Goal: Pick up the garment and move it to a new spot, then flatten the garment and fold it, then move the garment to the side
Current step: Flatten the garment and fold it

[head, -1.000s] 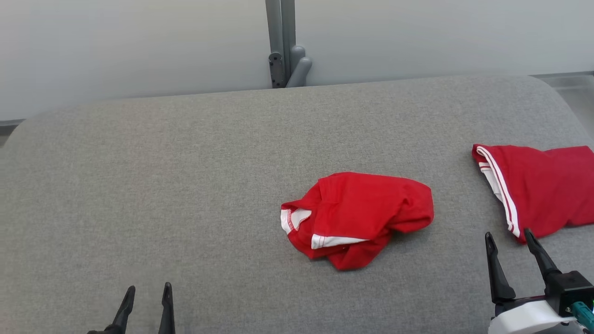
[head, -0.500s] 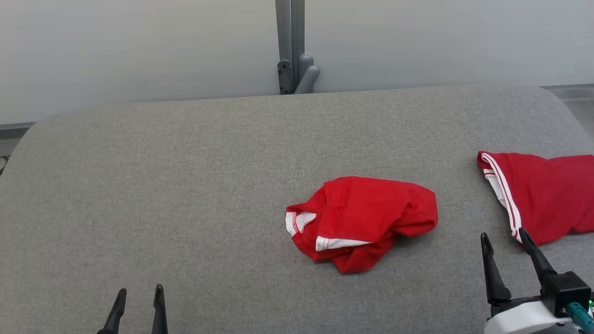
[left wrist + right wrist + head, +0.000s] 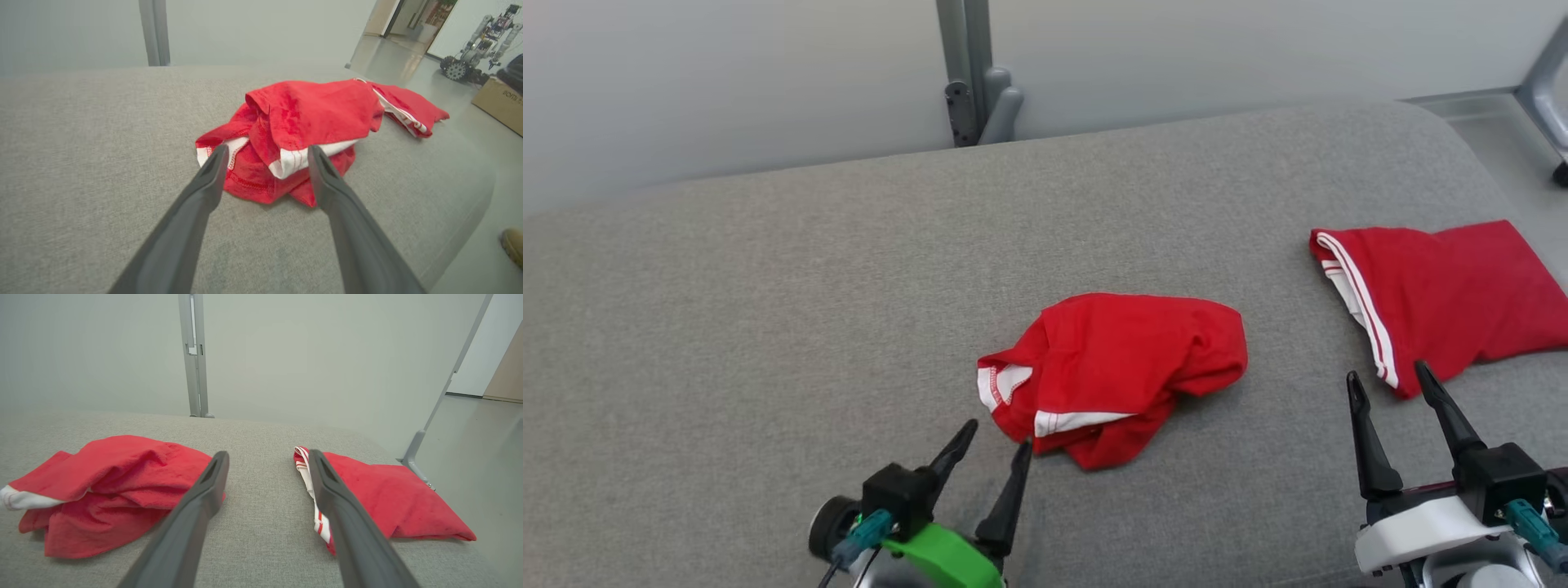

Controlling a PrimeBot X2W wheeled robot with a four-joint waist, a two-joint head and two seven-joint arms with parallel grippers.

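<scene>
The left gripper has its fingers spread wide, tips just short of the near edge of the crumpled red garment, which lies mid-way across the grey padded surface. It should probably go in low and straddle the thick white-trimmed fold, so it catches cloth rather than padding. The right gripper, equally spread, hangs near the folded red garment farther right and should stay clear of it

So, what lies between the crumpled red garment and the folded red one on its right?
Bare grey cushion separates the crumpled garment from the folded garment; nothing lies on it, as the head view shows.
</scene>
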